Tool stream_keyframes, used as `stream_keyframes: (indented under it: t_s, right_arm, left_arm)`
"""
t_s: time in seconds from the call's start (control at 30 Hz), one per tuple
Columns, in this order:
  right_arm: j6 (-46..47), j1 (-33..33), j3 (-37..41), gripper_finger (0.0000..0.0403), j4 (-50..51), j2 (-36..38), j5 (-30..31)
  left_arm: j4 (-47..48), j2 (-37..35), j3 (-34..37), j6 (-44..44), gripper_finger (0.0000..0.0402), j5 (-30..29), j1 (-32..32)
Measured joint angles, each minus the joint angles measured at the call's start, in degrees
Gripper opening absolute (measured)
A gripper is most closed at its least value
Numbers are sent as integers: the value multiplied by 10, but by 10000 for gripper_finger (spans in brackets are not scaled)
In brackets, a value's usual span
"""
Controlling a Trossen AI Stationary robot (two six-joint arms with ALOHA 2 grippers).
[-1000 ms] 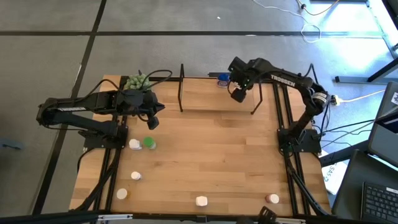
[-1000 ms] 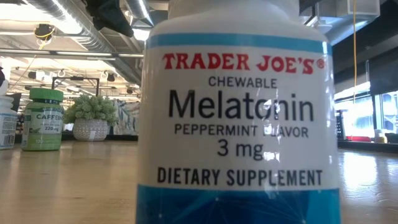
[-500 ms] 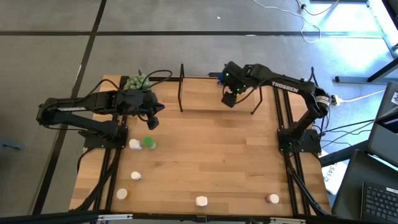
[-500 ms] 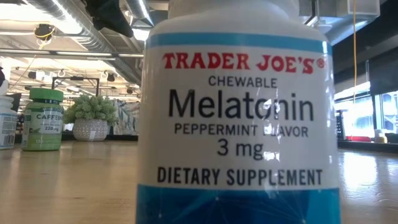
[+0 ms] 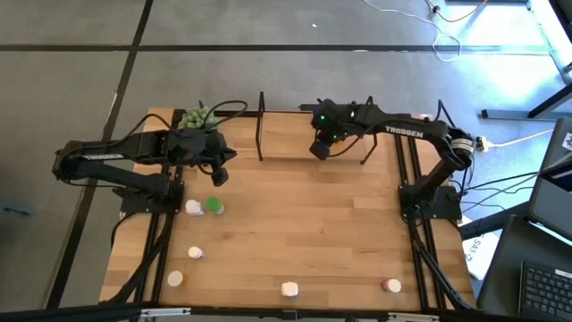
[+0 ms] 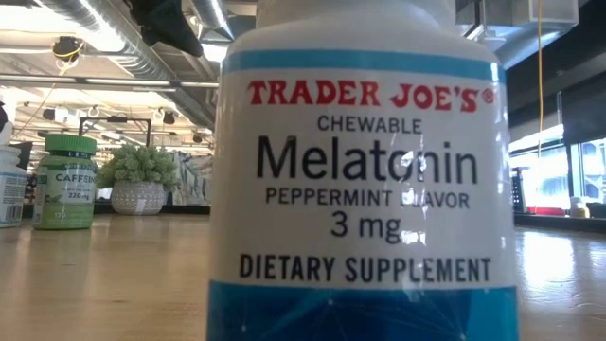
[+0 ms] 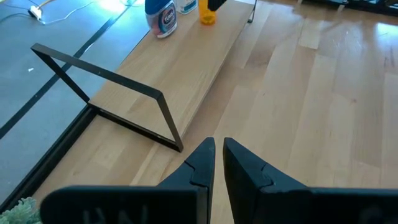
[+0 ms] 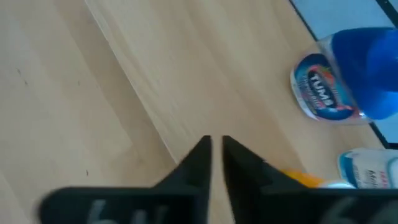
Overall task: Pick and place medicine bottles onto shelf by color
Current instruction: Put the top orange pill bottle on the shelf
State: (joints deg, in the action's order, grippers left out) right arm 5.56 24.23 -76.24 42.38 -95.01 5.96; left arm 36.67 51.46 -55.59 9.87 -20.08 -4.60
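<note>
The shelf (image 5: 313, 134) stands at the table's far middle, its light-wood board between black end frames. A blue bottle (image 8: 339, 78), a white bottle (image 8: 367, 168) and an orange bottle (image 7: 207, 14) stand on its board. My right gripper (image 5: 320, 148) is shut over the board's near edge; the orange bottle (image 8: 300, 177) shows right beside one finger. My left gripper (image 5: 220, 168) is shut and empty, left of the shelf. A white bottle (image 5: 193, 207) and a green bottle (image 5: 214, 205) stand together on the table near it. Others stand near the front: white (image 5: 289, 289), pink-red (image 5: 391, 286). My right gripper's finger (image 8: 249, 168) stands right next to the orange bottle on the shelf board. The finger hides the spot between them, so I cannot tell whether they touch. Nothing sits between the two fingers.
A green plant ball (image 5: 197, 116) sits at the far left, by my left arm. Two more white-capped bottles (image 5: 195, 253) (image 5: 175, 278) stand at the near left. In the low view the white melatonin bottle (image 6: 360, 189) fills most of the picture. The table's middle (image 5: 304, 215) is bare wood.
My right gripper has gone toward the table's left edge along the shelf and a little toward the near edge, and has closed.
</note>
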Motion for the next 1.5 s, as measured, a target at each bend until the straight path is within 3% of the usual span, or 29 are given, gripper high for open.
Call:
stream_keyframes:
  t_s: [0.3,0.73,1.5]
  right_arm:
    - [-27,-1,70,4,-97,-5,40]
    - [-45,15,148,2,-148,-11,81]
    - [-43,19,156,1,-129,-11,125]
  left_arm:
    - [-1,0,0,0,28,0,0]
    - [-3,0,0,0,27,0,0]
    - [-3,0,0,0,27,0,0]
